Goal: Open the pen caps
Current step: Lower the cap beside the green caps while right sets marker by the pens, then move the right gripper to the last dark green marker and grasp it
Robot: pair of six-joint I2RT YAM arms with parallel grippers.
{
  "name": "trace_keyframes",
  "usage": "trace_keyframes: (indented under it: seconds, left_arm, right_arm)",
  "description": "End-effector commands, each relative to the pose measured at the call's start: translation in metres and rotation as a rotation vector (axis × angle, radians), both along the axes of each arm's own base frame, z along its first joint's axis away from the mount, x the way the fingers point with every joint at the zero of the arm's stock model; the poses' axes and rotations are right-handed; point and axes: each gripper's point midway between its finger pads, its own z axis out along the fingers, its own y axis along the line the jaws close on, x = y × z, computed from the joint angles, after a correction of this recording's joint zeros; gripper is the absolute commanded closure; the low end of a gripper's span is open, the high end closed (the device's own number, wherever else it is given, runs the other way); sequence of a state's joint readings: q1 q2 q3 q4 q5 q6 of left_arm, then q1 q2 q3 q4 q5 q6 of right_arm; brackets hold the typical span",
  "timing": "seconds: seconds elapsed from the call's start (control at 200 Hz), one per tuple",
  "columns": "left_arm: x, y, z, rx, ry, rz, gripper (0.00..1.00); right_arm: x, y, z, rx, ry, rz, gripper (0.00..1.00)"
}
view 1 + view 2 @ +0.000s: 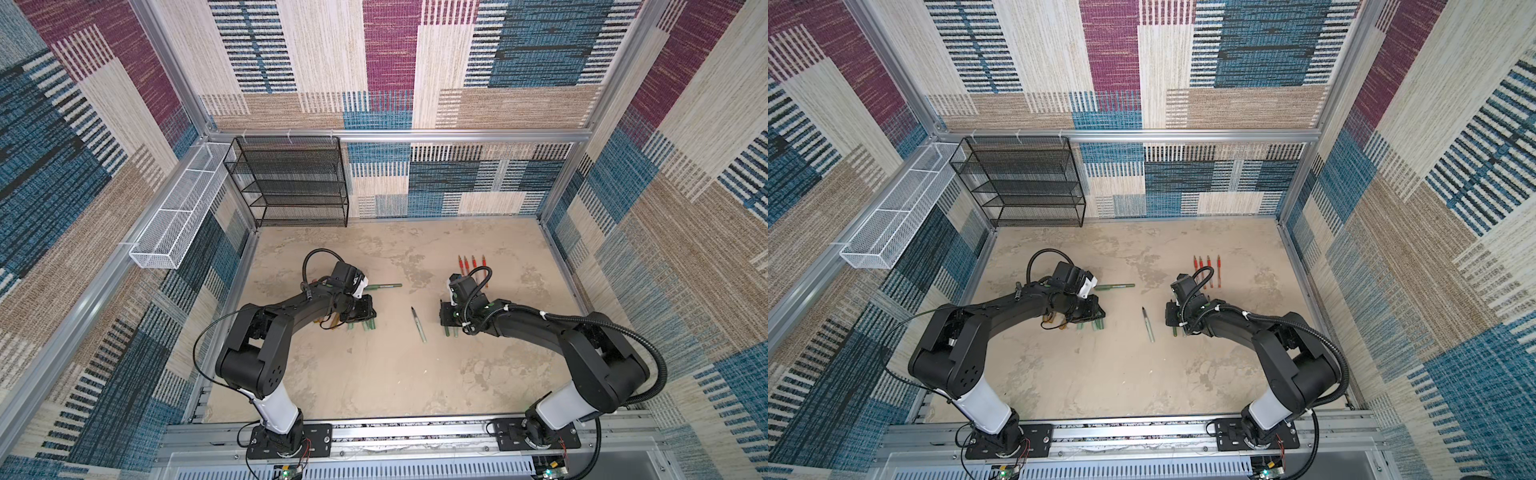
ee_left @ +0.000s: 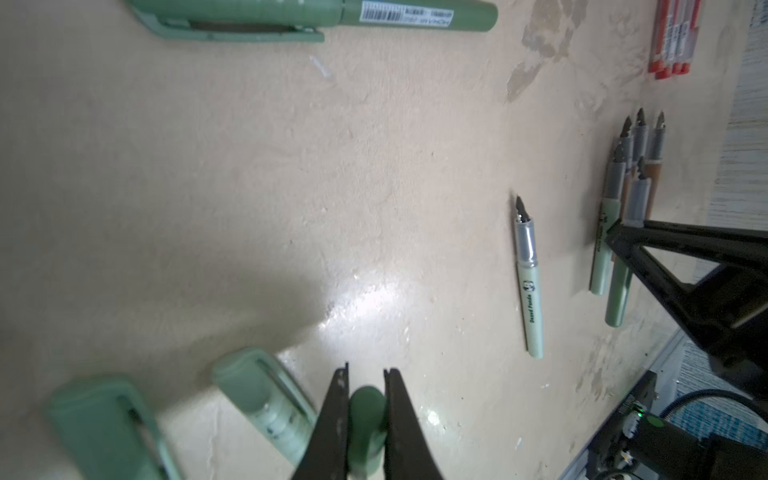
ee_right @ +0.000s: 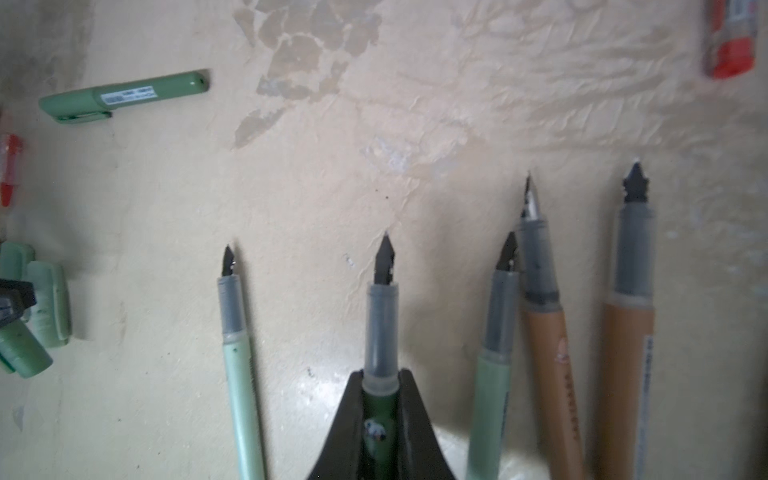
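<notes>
**A:** What are both top views showing?

**B:** The left gripper [image 1: 360,319] is hanging low over a cluster of caps [image 1: 365,326] on the table [image 1: 374,374]. The right gripper [image 1: 448,321] is hanging low over some pens that its body is mostly hiding. A lone mint pen [image 1: 418,325] is lying uncapped between the two sets of fingers, apart from both. A capped green pen [image 1: 384,286] is lying just beyond the left gripper, and four red pens [image 1: 471,264] are lying side by side beyond the right one. From up here I cannot tell how wide either pair of fingers is standing.

**A:** And the left wrist view?

**B:** The left fingers [image 2: 332,424] are pinching a dark green cap [image 2: 365,415], drawn in almost fully with the cap filling the gap. Two mint caps [image 2: 266,399] are lying just beside the fingers on one side. The lone mint pen is lying well out on the other side, and the capped green pen is lying far ahead of the fingertips.

**A:** The right wrist view?

**B:** The right fingers [image 3: 415,436] are clamping a dark green pen [image 3: 381,328] by its barrel, closed snugly around it, while its dark nib is pointing out past the fingertips. The lone mint pen is lying just beside the fingers on one side; a pale green pen [image 3: 496,345] and two gold-bronze pens [image 3: 548,353] are lying close on the other
</notes>
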State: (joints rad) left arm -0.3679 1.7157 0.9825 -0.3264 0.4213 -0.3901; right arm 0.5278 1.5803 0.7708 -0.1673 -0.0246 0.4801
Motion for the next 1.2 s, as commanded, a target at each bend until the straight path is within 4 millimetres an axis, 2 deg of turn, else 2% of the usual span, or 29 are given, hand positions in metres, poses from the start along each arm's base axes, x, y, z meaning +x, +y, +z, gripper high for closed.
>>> trace_keyframes:
  seconds: [0.0, 0.1, 0.25, 0.311, 0.496, 0.681, 0.796, 0.987, 1.047, 1.052, 1.067, 1.192]
  left_arm:
    - [0.003, 0.004, -0.008, 0.046, -0.011, -0.006, 0.86]
    - [0.002, 0.007, -0.010, 0.072, -0.004, -0.006, 0.78]
    - [0.003, 0.008, -0.009, 0.071, -0.014, 0.006, 0.64]
    - [0.004, 0.007, -0.003, 0.069, -0.022, 0.005, 0.60]
    - [0.006, 0.007, 0.036, 0.037, -0.130, 0.002, 0.51]
    - [-0.001, 0.014, 0.081, 0.033, -0.294, -0.054, 0.42]
    - [-0.008, 0.022, 0.102, 0.030, -0.404, -0.090, 0.34]
    - [-0.007, 0.055, 0.130, 0.032, -0.479, -0.019, 0.26]
    - [-0.007, 0.064, 0.140, 0.002, -0.493, 0.007, 0.24]
    - [-0.006, 0.065, 0.140, -0.001, -0.493, 0.010, 0.24]
    - [-0.005, 0.068, 0.143, -0.005, -0.498, 0.023, 0.23]
    - [0.000, 0.100, 0.159, -0.035, -0.513, 0.154, 0.21]
  right_arm:
    - [0.008, 0.002, -0.001, -0.007, -0.028, 0.005, 0.81]
    - [0.009, 0.004, -0.001, -0.005, -0.011, 0.004, 0.73]
    - [0.013, 0.010, 0.016, 0.020, -0.045, 0.027, 0.65]
    - [0.015, 0.012, 0.022, 0.021, -0.048, 0.037, 0.63]
    - [0.033, 0.034, 0.051, 0.078, -0.113, 0.113, 0.54]
    - [0.066, 0.069, 0.066, 0.126, -0.120, 0.184, 0.51]
    - [0.093, 0.093, 0.071, 0.156, -0.130, 0.222, 0.49]
    - [0.129, 0.135, 0.060, 0.225, -0.093, 0.292, 0.49]
    - [0.136, 0.143, 0.045, 0.223, -0.062, 0.303, 0.49]
    - [0.139, 0.145, 0.050, 0.228, -0.074, 0.305, 0.49]
    - [0.143, 0.148, 0.049, 0.230, -0.072, 0.309, 0.49]
    - [0.152, 0.165, 0.034, 0.225, -0.035, 0.347, 0.49]
